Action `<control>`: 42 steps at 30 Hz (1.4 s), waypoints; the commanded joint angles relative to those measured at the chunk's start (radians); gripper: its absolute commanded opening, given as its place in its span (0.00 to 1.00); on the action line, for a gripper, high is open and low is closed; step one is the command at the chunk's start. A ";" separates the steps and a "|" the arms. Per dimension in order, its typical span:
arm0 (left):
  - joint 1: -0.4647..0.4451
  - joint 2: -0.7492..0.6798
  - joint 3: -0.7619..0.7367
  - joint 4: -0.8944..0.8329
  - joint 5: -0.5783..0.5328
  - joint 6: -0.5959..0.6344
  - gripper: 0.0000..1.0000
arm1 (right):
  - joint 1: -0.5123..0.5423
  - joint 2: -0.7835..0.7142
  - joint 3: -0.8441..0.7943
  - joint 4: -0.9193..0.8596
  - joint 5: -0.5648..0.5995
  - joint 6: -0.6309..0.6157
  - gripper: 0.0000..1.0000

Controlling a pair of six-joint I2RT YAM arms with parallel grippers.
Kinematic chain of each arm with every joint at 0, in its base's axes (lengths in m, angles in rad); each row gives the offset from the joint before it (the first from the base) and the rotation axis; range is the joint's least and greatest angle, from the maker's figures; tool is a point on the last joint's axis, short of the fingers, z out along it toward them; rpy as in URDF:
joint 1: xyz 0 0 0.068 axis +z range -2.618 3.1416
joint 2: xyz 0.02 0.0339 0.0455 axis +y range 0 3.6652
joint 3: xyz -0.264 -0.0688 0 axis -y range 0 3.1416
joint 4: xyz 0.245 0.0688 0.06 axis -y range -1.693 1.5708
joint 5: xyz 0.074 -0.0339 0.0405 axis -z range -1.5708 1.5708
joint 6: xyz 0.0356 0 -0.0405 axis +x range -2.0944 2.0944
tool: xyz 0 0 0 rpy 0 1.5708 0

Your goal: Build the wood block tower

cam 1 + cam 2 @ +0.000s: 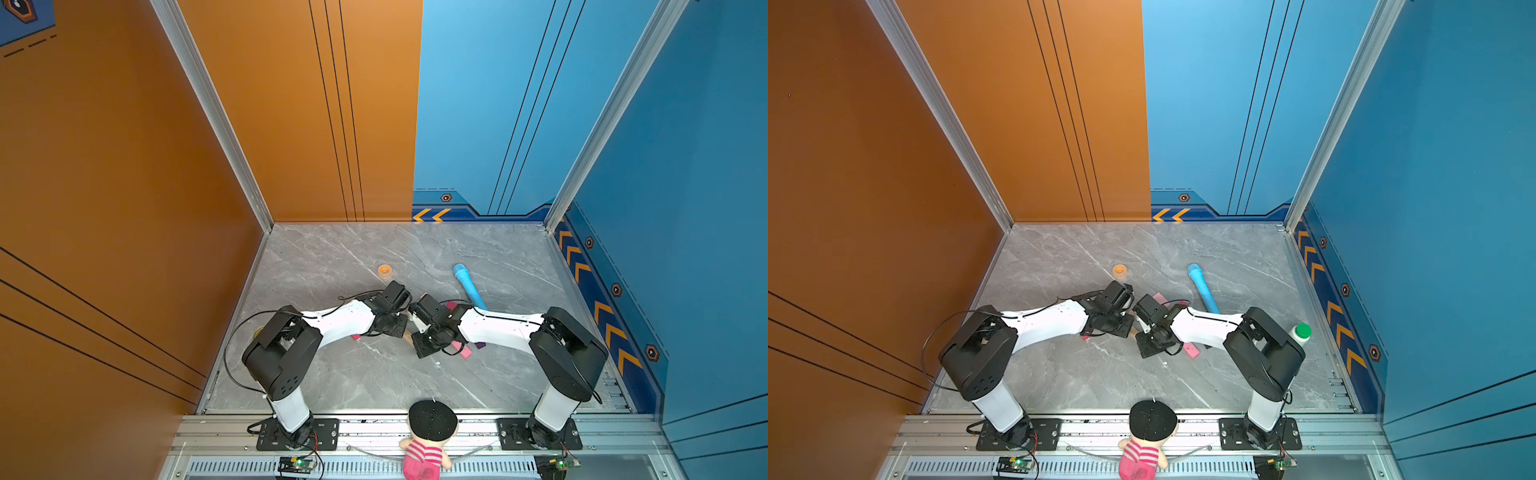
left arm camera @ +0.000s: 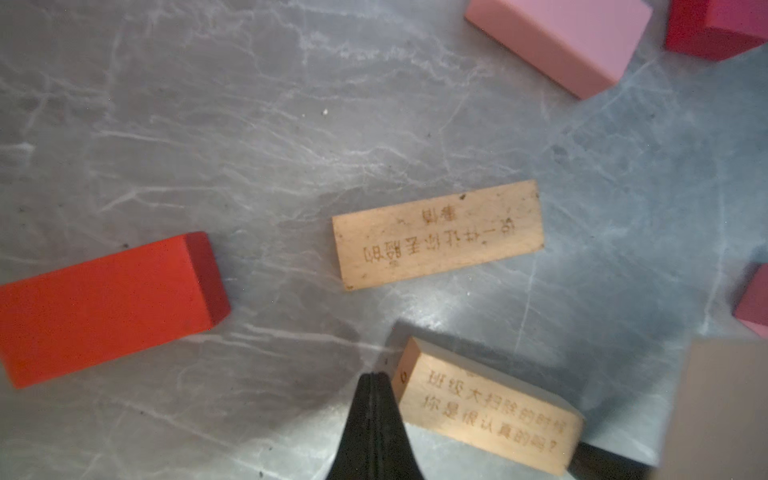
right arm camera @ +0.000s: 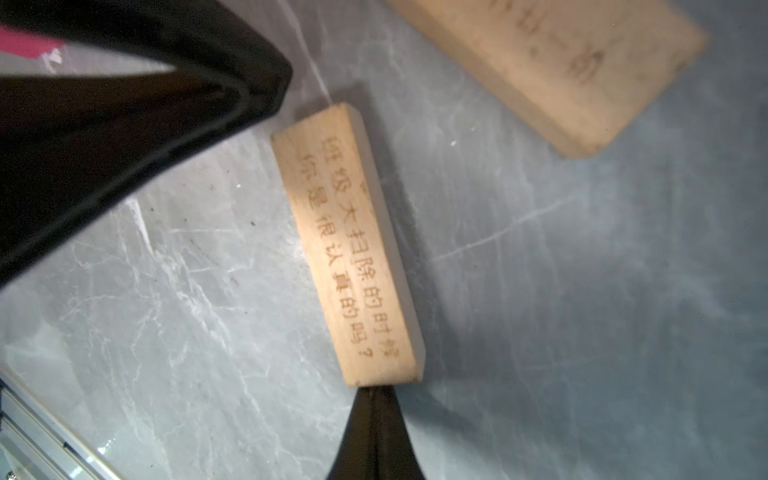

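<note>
A tan slab (image 3: pixel 349 245) with engraved writing lies flat on the table, between my two grippers. My right gripper (image 3: pixel 376 390) is shut and empty, its tip against one end of the slab. My left gripper (image 2: pixel 376 376) is shut and empty, its tip beside the other end (image 2: pixel 401 370); its black fingers (image 3: pixel 166 104) show in the right wrist view. A second tan slab (image 2: pixel 438 235) lies flat nearby. Around them lie a red brick (image 2: pixel 104 307), a pale pink brick (image 2: pixel 561 41) and a magenta cube (image 2: pixel 715 29). Both top views hide the fingertips under the wrists.
An orange tape ring (image 1: pixel 385 270) and a blue tube (image 1: pixel 469 286) lie behind the arms. Another pink brick (image 1: pixel 465 352) and a purple piece (image 1: pixel 480 345) sit under the right forearm. A green-capped white bottle (image 1: pixel 1301 332) stands far right. A doll (image 1: pixel 430 436) sits at the front rail.
</note>
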 commanded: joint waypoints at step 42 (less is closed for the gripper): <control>0.013 0.041 0.026 -0.005 0.040 0.017 0.00 | -0.127 0.099 0.065 0.078 -0.001 0.029 0.00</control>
